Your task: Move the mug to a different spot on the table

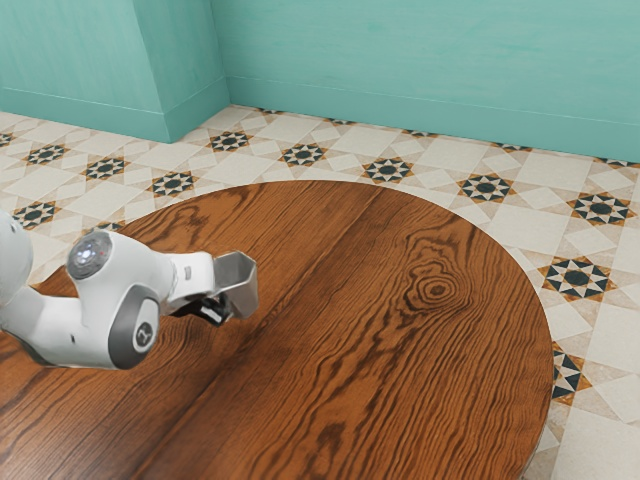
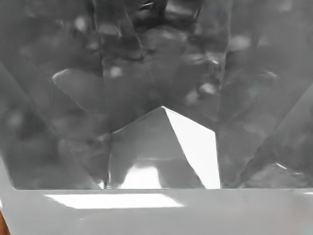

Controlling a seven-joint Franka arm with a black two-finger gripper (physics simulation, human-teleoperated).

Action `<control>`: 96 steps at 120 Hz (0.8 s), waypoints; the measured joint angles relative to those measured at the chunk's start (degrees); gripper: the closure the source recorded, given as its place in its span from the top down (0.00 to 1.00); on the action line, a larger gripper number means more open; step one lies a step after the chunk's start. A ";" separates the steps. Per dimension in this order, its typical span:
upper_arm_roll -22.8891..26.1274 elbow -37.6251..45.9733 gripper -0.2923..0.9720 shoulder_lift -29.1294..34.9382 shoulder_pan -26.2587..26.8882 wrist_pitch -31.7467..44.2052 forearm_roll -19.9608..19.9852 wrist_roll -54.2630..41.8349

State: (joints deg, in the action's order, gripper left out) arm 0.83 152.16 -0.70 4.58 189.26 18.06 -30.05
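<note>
The mug (image 1: 238, 283) is a grey, faceted metal one, and you will find it at the tip of the arm (image 1: 100, 310), over the part of the round wooden desk (image 1: 400, 340) toward the exterior view's left. It lies tilted, with its flat panels facing the exterior view's right. It looks to be carried just above the wood rather than standing on it, with a faint dark patch on the desk below it.

Your hand (image 1: 212, 308) has hold of the mug. A short piece of the black fingers shows right under the mug's lower edge, pressed close to it. You cannot read how far apart they stand, because the mug and the white wrist cover most of them.

In the wrist view you are looking at the mug (image 2: 161, 152) from very close. You see angled grey panels meeting in ridges, one bright facet catching the light, and a pale band along the lower edge.

Around the desk lies a tiled floor (image 1: 480, 190) with dark star patterns, and behind it a teal wall (image 1: 400, 50).
</note>
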 joint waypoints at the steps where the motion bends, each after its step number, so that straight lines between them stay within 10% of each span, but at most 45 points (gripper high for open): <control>1: 0.00 0.00 0.15 0.00 0.39 0.00 0.01 -0.01; 32: -0.01 0.21 0.15 -0.95 9.94 -0.11 0.16 -0.15; 65: 0.03 0.27 0.15 -2.09 -3.85 -0.23 0.19 -0.20; 96: 0.09 0.12 0.15 -3.11 -0.49 -0.27 0.18 -0.25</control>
State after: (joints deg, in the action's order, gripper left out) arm 0.92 152.29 -3.81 4.09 188.99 18.24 -30.29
